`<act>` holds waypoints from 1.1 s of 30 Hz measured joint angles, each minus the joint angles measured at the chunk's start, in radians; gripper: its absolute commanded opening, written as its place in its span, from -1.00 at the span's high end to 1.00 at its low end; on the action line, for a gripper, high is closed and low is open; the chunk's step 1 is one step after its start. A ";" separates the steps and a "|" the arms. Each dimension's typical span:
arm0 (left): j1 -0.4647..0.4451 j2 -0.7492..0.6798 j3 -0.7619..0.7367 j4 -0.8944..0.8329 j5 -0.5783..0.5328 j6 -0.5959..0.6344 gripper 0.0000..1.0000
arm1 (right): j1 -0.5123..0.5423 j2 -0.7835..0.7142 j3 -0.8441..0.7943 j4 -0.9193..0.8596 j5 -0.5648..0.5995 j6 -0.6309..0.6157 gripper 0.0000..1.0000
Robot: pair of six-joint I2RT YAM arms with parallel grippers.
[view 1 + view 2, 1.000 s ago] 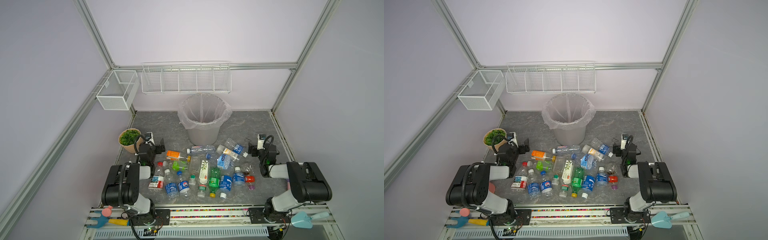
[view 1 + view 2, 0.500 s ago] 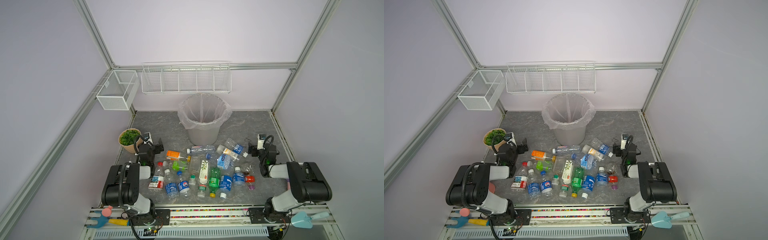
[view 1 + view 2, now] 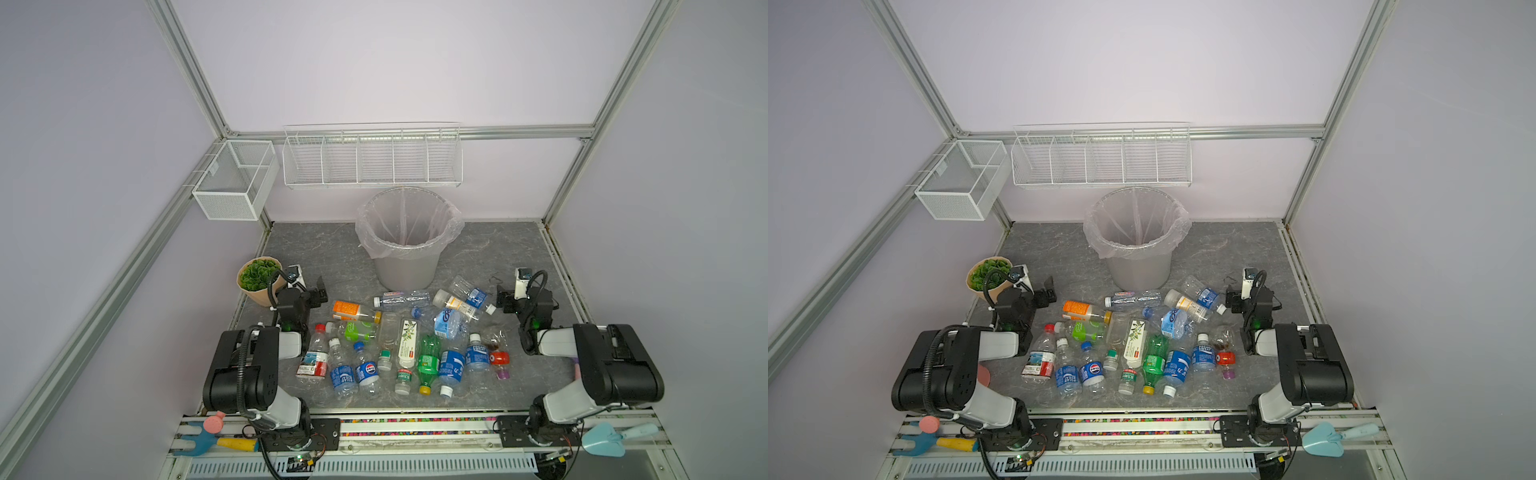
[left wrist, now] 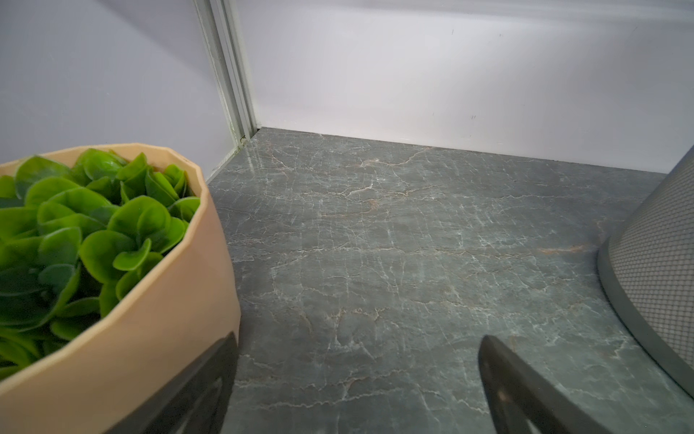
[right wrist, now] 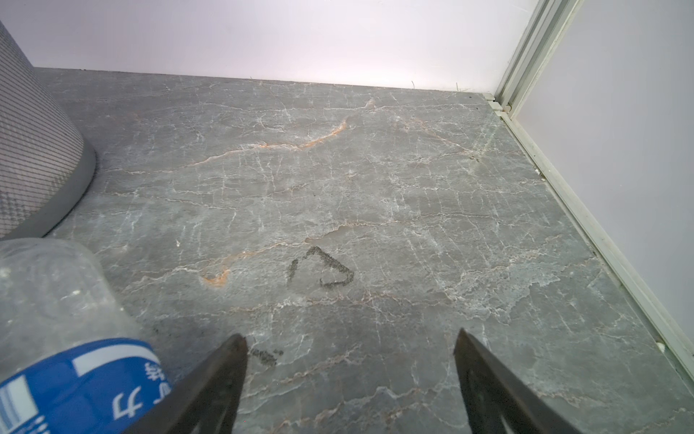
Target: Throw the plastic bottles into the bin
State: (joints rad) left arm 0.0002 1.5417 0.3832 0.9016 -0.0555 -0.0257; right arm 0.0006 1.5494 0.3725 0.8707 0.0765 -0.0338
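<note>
Several plastic bottles lie scattered on the grey floor in both top views, among them an orange-labelled bottle [image 3: 353, 311], a green bottle [image 3: 429, 357] and a blue-labelled bottle [image 3: 469, 295]. The grey bin [image 3: 407, 249] [image 3: 1138, 249], lined with a clear bag, stands behind them. My left gripper [image 3: 320, 291] [image 4: 358, 338] hovers open over bare floor between the plant pot and the bin [image 4: 661, 263]. My right gripper [image 3: 503, 294] [image 5: 349, 336] is open over bare floor to the right of the pile. The blue-labelled bottle [image 5: 75, 338] lies beside one of its fingers.
A tan pot with a green plant [image 3: 259, 282] [image 4: 150, 300] sits close to my left gripper. Two white wire baskets [image 3: 372, 160] [image 3: 235, 183] hang on the walls. A blue hand fork with a yellow handle and a blue trowel [image 3: 611, 436] lie on the front rail.
</note>
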 measured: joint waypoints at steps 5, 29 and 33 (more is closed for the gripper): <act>0.000 0.000 0.000 -0.002 0.000 0.000 -0.98 | 0.000 0.000 0.000 0.000 0.000 0.000 -0.77; -0.076 -0.222 0.154 -0.366 -0.192 -0.043 -0.98 | 0.006 -0.257 0.072 -0.279 -0.050 -0.020 -0.76; -0.121 -0.336 0.230 -0.512 -0.244 -0.111 -0.98 | 0.036 -0.512 0.209 -0.485 -0.068 -0.037 -0.77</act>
State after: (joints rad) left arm -0.1211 1.2053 0.6132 0.3897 -0.2996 -0.1364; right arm 0.0368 1.0374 0.5819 0.3855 0.0082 -0.0704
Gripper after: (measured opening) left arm 0.992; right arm 0.883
